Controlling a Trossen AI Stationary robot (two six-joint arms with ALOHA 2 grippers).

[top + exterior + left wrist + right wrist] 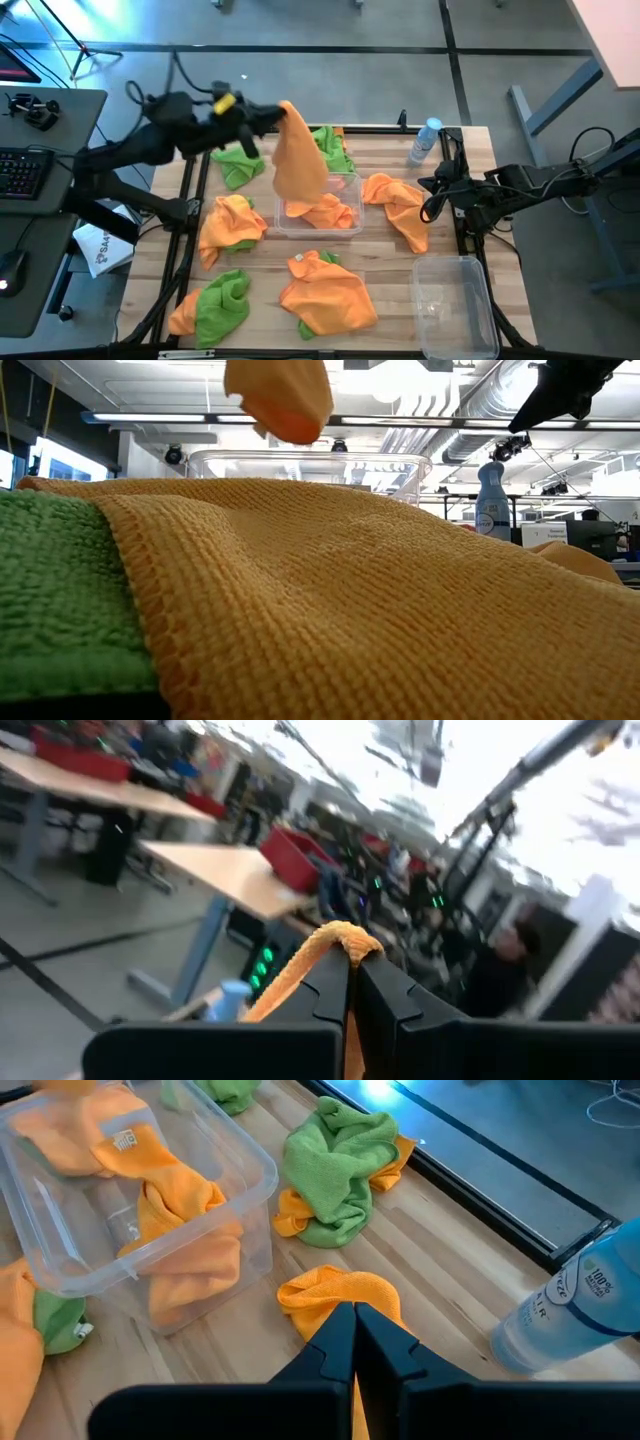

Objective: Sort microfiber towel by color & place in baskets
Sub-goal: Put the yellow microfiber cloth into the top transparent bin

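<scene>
Left claw [281, 112] raised above centre of counter [395, 265], clenched on corner of orange towel [298, 160]; cloth hangs limp over centre bin [348, 182]. Orange cloths already inside that bin. Second bin [455, 305] at near right corner, no cloth visible inside. Right claw [428, 186] clenched on nothing, raised near orange cloth [400, 205] at right. More orange and green cloths scattered: green pair [335, 148] behind centre bin, green one [222, 305] near left. Spray bottle [424, 141] at far right.
</scene>
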